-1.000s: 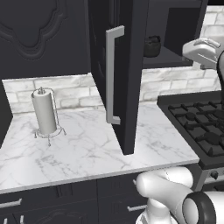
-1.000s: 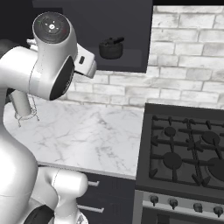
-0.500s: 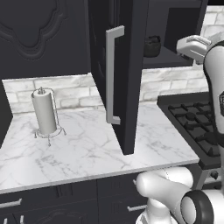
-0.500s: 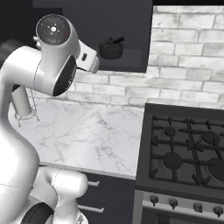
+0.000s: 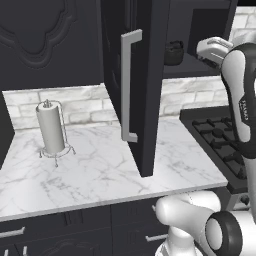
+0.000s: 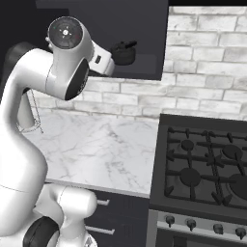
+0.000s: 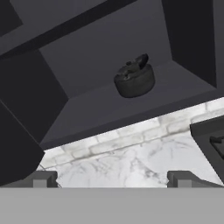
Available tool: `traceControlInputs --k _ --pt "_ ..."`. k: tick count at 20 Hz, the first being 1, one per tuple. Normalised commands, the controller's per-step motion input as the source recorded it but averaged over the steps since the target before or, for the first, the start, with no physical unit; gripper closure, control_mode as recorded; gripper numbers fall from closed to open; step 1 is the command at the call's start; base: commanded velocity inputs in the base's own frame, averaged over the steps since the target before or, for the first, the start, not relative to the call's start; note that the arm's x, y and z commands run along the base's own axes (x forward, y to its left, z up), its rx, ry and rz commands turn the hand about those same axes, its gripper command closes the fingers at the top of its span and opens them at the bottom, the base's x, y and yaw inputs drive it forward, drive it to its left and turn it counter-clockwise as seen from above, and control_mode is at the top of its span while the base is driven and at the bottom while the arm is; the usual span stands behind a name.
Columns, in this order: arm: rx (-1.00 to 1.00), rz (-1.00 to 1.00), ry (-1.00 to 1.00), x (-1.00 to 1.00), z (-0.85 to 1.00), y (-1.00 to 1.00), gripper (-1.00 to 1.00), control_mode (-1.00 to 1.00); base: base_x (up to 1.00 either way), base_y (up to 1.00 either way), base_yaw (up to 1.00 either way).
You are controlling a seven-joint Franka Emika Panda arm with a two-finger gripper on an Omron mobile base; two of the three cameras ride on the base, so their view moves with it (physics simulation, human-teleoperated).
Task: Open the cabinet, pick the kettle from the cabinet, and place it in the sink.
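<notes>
Cabinet: the tall black wall unit stands with its door swung out toward you, edge-on over the marble counter; the long silver bar handle runs down the door's face. You can look straight into the open compartment.

Kettle: you find it, small, squat and black, sitting upright on the cabinet shelf, roughly mid-shelf and set back from the front edge, nothing touching it. From the left base view it shows at just past the door's edge; from the right base view at.

Gripper: your hand is spread wide and empty, both dark fingertips well apart at the bottom of the hand view. It points forward and down toward the shelf's front edge, below and short of the kettle, not in contact with it. The white wrist is raised in front of the open compartment in the left base view.

Paper towel roll: upright on its wire stand, near the back left of the counter, well apart from the door.

Stove: black burners, adjoining the counter's right edge.

Brick wall: pale, behind counter and stove.
</notes>
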Motion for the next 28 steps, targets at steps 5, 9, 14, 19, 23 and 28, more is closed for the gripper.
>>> traceControlInputs --k 5,9,14,19,23,28 --pt "0.0 0.0 0.0 0.27 0.07 -0.18 -1.0 -1.0 0.0 0.0 0.0" --pt "0.0 0.0 -0.02 0.26 0.06 -0.1 -1.0 -1.0 0.0 0.0 0.0" --pt "0.0 0.0 -0.06 0.28 0.02 0.02 -1.0 -1.0 0.0 0.0 0.0" --pt "0.0 0.0 -0.1 0.23 0.0 0.1 -1.0 -1.0 0.0 0.0 0.0" --pt "0.0 0.0 -0.13 0.22 0.0 0.04 -1.0 -1.0 0.0 0.0 0.0" --pt "0.0 -0.01 -0.06 0.26 0.0 0.02 -1.0 -1.0 0.0 0.0 0.0"
